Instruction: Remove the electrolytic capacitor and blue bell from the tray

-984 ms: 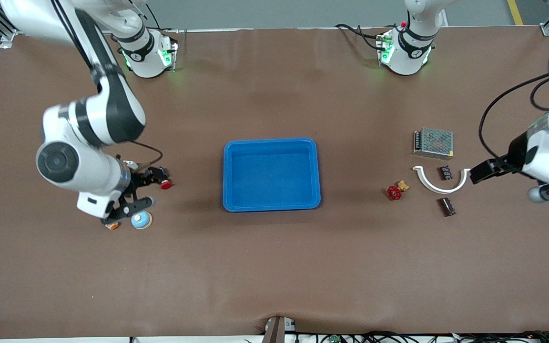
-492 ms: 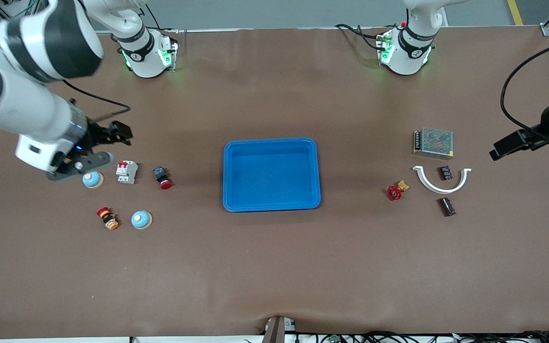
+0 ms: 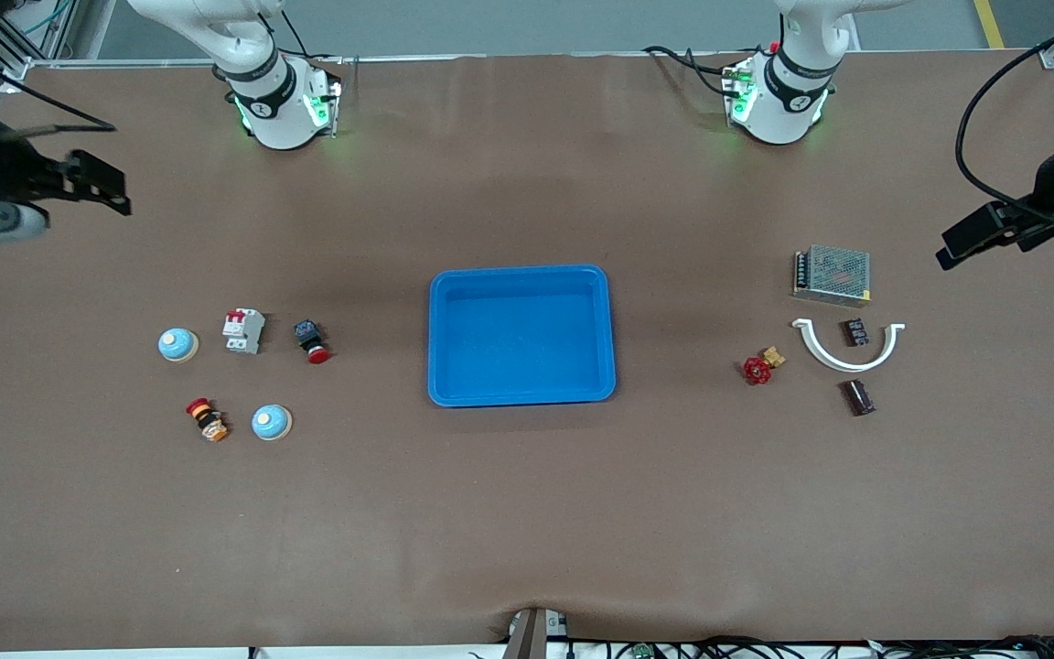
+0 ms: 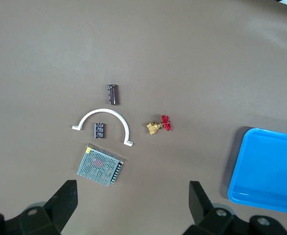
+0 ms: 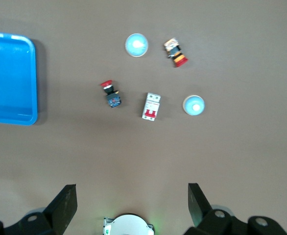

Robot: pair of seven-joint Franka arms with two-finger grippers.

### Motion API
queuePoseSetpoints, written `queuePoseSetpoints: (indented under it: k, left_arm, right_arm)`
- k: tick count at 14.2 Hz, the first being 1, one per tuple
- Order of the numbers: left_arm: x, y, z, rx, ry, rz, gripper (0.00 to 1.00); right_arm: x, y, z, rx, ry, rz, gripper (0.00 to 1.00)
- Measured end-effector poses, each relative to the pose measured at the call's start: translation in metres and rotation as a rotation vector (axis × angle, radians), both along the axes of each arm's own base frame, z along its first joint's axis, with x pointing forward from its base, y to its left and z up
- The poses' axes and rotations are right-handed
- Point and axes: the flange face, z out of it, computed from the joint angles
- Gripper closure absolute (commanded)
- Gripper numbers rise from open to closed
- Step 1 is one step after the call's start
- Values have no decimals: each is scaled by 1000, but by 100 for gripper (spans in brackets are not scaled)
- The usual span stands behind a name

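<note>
Two blue dome bells lie toward the right arm's end: one [image 3: 177, 344] beside a white circuit breaker, one [image 3: 271, 422] nearer the front camera. Both show in the right wrist view [image 5: 193, 105] [image 5: 136, 45]. A dark cylindrical capacitor [image 3: 857, 397] lies toward the left arm's end, also in the left wrist view [image 4: 112, 94]. A smaller dark part [image 3: 855, 331] sits inside a white arc. My right gripper [image 3: 79, 194] is open and empty, high over the table's end, well apart from the bells. My left gripper [image 3: 975, 240] is open and empty, high beside the power supply.
A blue tray [image 3: 521, 275] sits mid-table. Near the bells are a circuit breaker [image 3: 243, 329], a red push button [image 3: 311, 340] and an emergency stop [image 3: 207, 419]. Near the capacitor are a mesh power supply [image 3: 832, 273], a white arc [image 3: 847, 359] and a red valve [image 3: 758, 368].
My right gripper rose from beside the bells and swung out toward the table's end and its base side. My left gripper drew back from the white arc toward its table end.
</note>
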Motion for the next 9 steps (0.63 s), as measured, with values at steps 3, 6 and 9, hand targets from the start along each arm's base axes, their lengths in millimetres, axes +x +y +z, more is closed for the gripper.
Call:
queuePoseSetpoints:
  k: [3,6,9]
  left_arm:
    - [-11,2,3,8,8,-28,0]
    - [-20,4,4,13,14,-85,0]
    - [-25,4,3,15,21,-90,0]
  right_arm:
    - [-9,-23,15,-1,-33,-44,0]
    - [-4,-25,22,-2,-88,-49,0]
    - [-3,-20,36,-2,-126,-39,0]
